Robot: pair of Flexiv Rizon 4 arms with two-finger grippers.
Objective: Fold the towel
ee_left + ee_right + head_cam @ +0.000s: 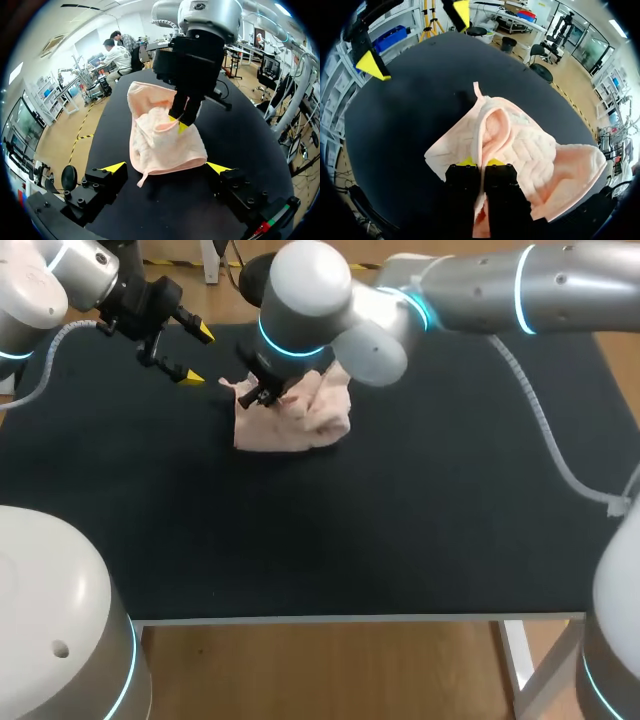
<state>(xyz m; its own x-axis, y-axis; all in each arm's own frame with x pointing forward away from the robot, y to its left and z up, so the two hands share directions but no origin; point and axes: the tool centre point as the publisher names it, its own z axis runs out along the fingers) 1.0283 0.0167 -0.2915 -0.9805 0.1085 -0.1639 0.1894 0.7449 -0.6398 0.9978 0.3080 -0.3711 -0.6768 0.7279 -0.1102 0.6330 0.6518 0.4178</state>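
A: Item one, the towel. Where do we log it?

B: On the black table, toward the far side and a little left of the middle. Condition: bunched, pink, partly doubled over itself, not flat.

A: Item two, the right gripper.

B: Its arm comes in from the right and reaches past the middle. The fingers are nearly together, with a raised ridge of cloth pinched between them. We enter it as clamped on the towel.

A: Item three, the left gripper.

B: Spread wide, nothing in it, hanging just beside the towel's left edge and not touching it.

A: Step in hand, as we judge it?

B: An early fold, or a re-gather. One arm has cloth and the other is placed to take some. The heap is still bunched, so we rate the task as far from done.

A: What does the next move call for?

B: We'd say a second hold. The left fingers need a free corner or hem before any lift, or the pinched ridge will only drag the heap. The two holds should be well apart, so that the cloth can be drawn out flat.

A: Differences between views?

B: The head view hides the pinch behind the right wrist. The right wrist view shows the ridge running between its tips, and a corner loop lying ahead. The left wrist view shows the near hem between our open tips.
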